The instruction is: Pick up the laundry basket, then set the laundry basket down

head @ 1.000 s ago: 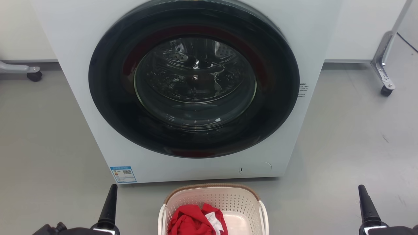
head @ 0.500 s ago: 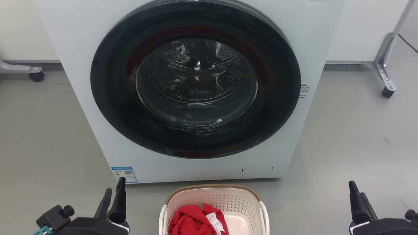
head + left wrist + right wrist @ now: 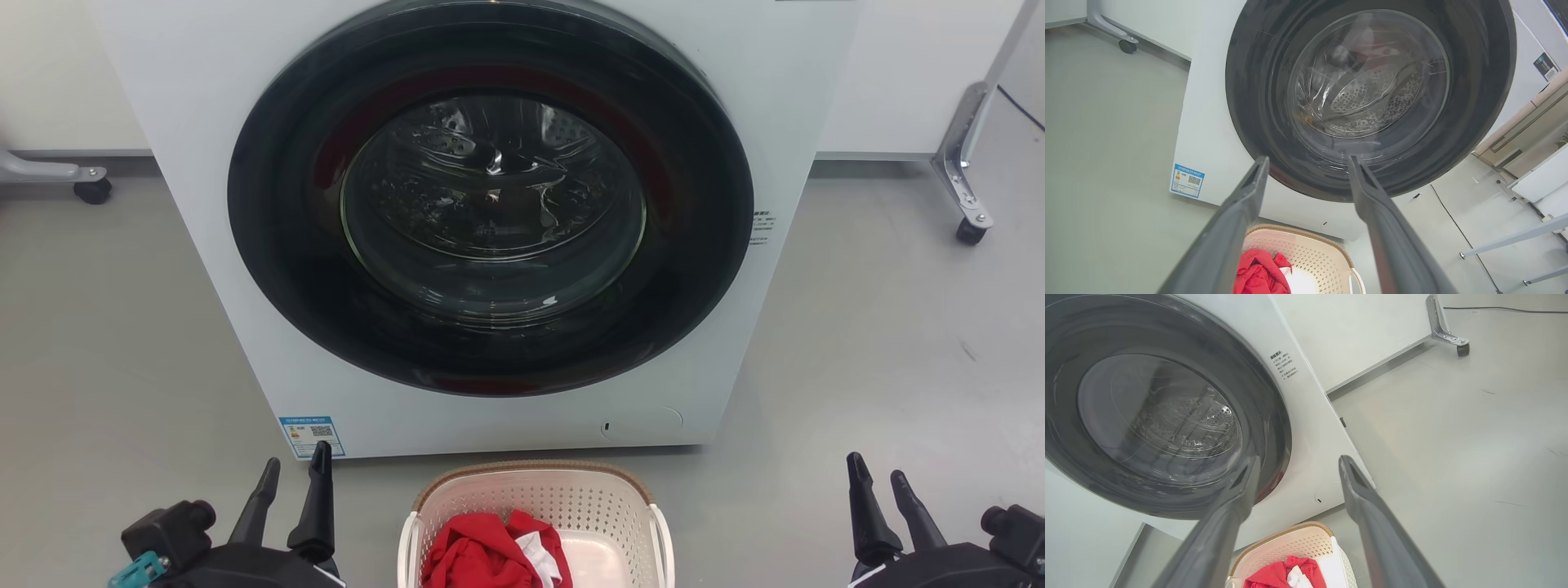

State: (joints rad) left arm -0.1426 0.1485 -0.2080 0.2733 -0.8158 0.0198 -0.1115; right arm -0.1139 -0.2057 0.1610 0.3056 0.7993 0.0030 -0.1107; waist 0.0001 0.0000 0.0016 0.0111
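Laundry basket (image 3: 571,502) sitting on floor, both grippers open and empty

At the bottom centre of the head view the laundry basket is resting on the grey floor (image 3: 122,367), its near end cut off by the frame edge. A red garment (image 3: 469,551) is lying bunched in its left half, with a scrap of white cloth (image 3: 537,557) poking out beside it. The left gripper (image 3: 297,457) is hovering at the lower left and the right gripper (image 3: 876,467) at the lower right. Both are clear of the basket, the right one farther out. Fingers on each are pointing up the frame, spread apart, nothing between them. In the left wrist view the left gripper (image 3: 1308,159) is showing a wide gap between its fingers, basket low in the frame beneath them. The right gripper (image 3: 1299,460) is showing the same in the right wrist view. Just behind the basket a white washing machine (image 3: 457,425) is standing with its round dark door (image 3: 490,196) shut, filling the upper middle. A blue label (image 3: 309,437) is sticking to its lower left corner. Farther back, a metal leg on a caster (image 3: 967,229) is standing at the upper right and another caster (image 3: 91,189) at the upper left.
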